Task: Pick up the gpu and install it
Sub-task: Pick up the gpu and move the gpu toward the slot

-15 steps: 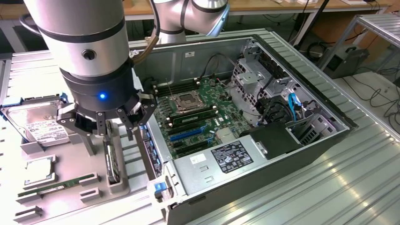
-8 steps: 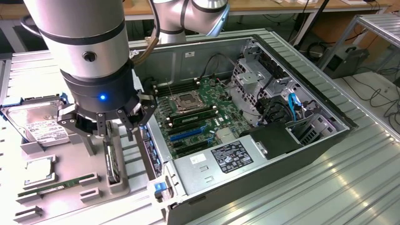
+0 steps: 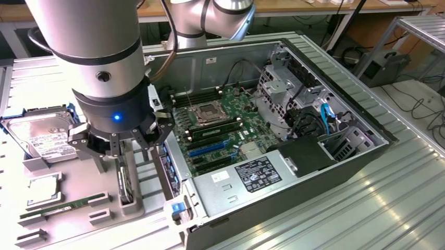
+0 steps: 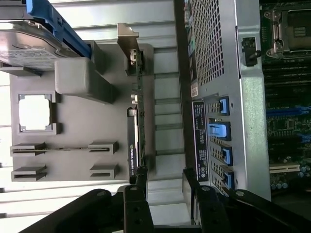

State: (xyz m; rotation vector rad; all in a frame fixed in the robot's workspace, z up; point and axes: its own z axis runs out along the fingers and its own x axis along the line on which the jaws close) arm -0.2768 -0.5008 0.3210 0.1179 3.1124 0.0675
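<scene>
Gpu (image 4: 137, 116) stands edgewise in grey holder (image 4: 73, 160) (hand (image 4: 164, 174) part open above).

Black gpu (image 4: 137, 121) with silver bracket (image 4: 127, 36), grey holder tray (image 4: 77, 160), green motherboard (image 3: 240, 127) with blue slots (image 3: 208, 149), silver hard drive (image 3: 41, 136) white-labelled, black gripper (image 3: 120, 151)

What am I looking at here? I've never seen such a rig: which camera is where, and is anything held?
The machine is one robot arm ending in a gripper, a claw with black fingers. One picture comes from a camera standing off the arm; the other from a camera on its wrist, looking past the fingers. Beside an open computer case sits a grey tray holding parts: a hard drive, a processor chip, a green memory stick, and the gpu, a thin dark card standing on edge. The gripper is open, poised over the gpu, holding nothing.
</scene>
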